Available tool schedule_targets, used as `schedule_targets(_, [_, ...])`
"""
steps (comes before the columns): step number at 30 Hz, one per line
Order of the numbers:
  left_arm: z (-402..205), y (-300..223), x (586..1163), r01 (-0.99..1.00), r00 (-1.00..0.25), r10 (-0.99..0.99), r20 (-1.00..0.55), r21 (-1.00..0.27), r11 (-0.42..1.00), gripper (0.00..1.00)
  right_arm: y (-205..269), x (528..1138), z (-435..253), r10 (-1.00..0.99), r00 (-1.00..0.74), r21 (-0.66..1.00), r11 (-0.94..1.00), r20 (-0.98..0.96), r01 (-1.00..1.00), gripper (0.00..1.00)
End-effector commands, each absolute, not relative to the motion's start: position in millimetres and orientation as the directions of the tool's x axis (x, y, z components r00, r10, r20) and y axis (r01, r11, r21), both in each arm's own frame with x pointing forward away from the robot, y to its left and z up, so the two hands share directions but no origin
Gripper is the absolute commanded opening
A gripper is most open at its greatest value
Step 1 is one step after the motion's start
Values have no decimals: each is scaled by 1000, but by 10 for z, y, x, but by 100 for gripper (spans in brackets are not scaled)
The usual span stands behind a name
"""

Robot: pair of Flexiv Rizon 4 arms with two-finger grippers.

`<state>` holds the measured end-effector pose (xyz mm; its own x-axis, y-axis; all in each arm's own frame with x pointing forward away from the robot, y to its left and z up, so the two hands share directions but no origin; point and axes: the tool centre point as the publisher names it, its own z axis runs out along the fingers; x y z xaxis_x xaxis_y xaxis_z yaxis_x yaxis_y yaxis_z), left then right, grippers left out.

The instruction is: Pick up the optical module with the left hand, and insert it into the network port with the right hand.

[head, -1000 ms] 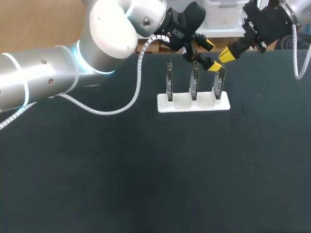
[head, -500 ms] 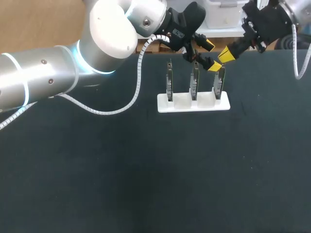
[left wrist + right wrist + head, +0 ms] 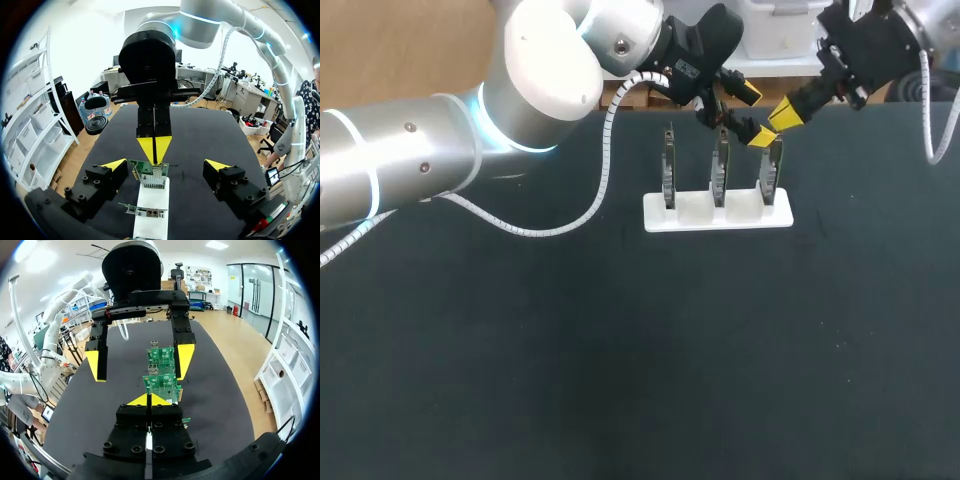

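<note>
Three green circuit boards stand upright in a white holder (image 3: 718, 213) at the table's far side. My left gripper (image 3: 755, 115) hangs open over the rightmost board (image 3: 772, 172), which stands between its yellow fingertips (image 3: 114, 164) without touching them. My right gripper (image 3: 787, 112) is shut, its yellow tips pressed together at that board's top edge (image 3: 150, 172). In the right wrist view the shut right gripper (image 3: 148, 400) sits just before the nearest board (image 3: 161, 382), with the left gripper (image 3: 141, 362) spread around the boards. I cannot pick out a separate optical module in either gripper.
The left arm's white cable (image 3: 605, 160) loops down onto the black table (image 3: 640, 350) left of the holder. The middle board (image 3: 719, 172) and left board (image 3: 667, 178) stand close beside the grippers.
</note>
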<state>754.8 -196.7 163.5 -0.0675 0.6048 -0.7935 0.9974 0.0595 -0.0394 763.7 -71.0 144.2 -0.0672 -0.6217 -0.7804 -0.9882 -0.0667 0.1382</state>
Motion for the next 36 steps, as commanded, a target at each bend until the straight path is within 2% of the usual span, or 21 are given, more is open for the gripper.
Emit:
schedule_targets(1, [1640, -1981, 7573, 997, -69, 610, -790, -43, 57, 100, -691, 7595, 1389, -622, -66, 133, -62, -780, -989, 0])
schedule_targets(21, [1640, -1981, 7573, 997, -69, 610, -790, -43, 57, 100, -711, 7599, 1354, -611, -68, 136, -65, -788, -989, 0])
schedule_targets(36, [1640, -1981, 7573, 997, -69, 610, -790, -43, 57, 100, -733, 7637, 1653, -565, -19, 55, -47, -825, -997, 0])
